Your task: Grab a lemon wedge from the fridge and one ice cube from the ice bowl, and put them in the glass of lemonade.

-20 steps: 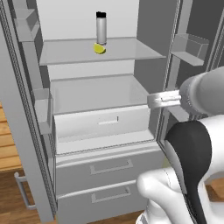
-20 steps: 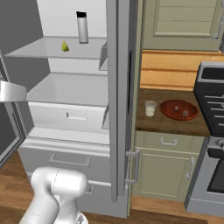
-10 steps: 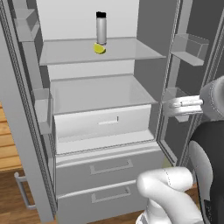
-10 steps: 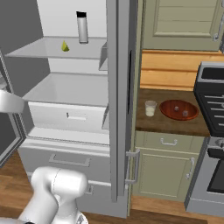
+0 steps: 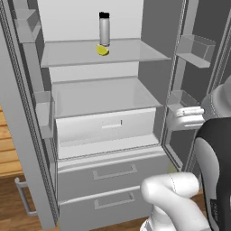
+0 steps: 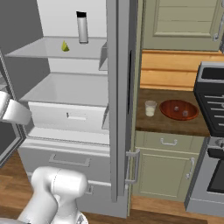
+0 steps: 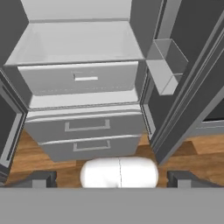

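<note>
Two doors of the fridge [image 5: 27, 135] stand open in your left base view, and the lemon wedge [image 5: 103, 50] sits at the upper middle of the frame on the top shelf [image 5: 131, 52], just in front of a tall grey bottle [image 5: 104, 28] with a dark cap, so near it that I cannot tell whether they touch. The arm's white wrist is at the right edge, level with the white drawer [image 5: 106, 128], well below the wedge.

In your right base view the wedge [image 6: 64, 46] is a small yellow-green speck in the upper left, with the bottle [image 6: 82, 27] to its right. At centre right, on the dark counter [image 6: 170, 124], the glass of lemonade [image 6: 150, 108] stands just beside the ice bowl [image 6: 178, 109].

In your hand view the gripper [image 7: 111, 179] shows its two dark fingertips [image 7: 38, 178] far apart at the bottom corners, with nothing between them. The camera looks at the white drawer [image 7: 78, 76] and the two grey lower drawers [image 7: 87, 127]; the clear door bin [image 7: 168, 65] is at upper right.

The wedge will likely be very light, a little soft and slick, and prone to skid on the smooth shelf. Take it across its flat cut sides rather than the curved rind, closing gently, and approach from the front so you don't knock the bottle.
</note>
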